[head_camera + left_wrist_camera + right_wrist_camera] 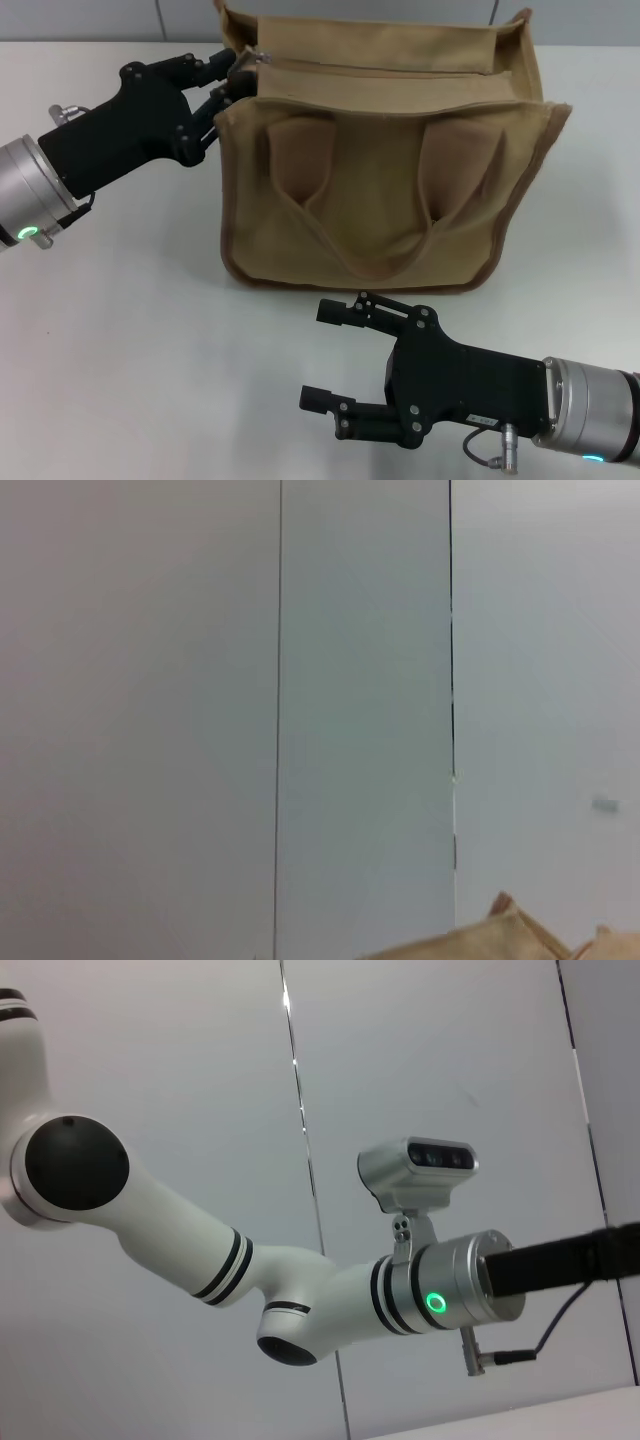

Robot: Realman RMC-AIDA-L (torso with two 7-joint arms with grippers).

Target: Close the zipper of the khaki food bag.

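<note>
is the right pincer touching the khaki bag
Apart. The head view shows bare table between the right pincer and the khaki bag's bottom edge.

White table (120,330); pale grey panelled wall (360,680) with thin vertical seams.

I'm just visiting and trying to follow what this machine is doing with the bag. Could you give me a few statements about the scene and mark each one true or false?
1. The left gripper is at the top left corner of the khaki food bag, by the zipper end. True.
2. The right gripper is clamped on a bag handle. False: it hangs open in front of the bag, touching nothing.
3. The bag stands upright on the white table. True.
4. The bag's near handle stands straight up. False: it hangs down over the front panel.
</note>
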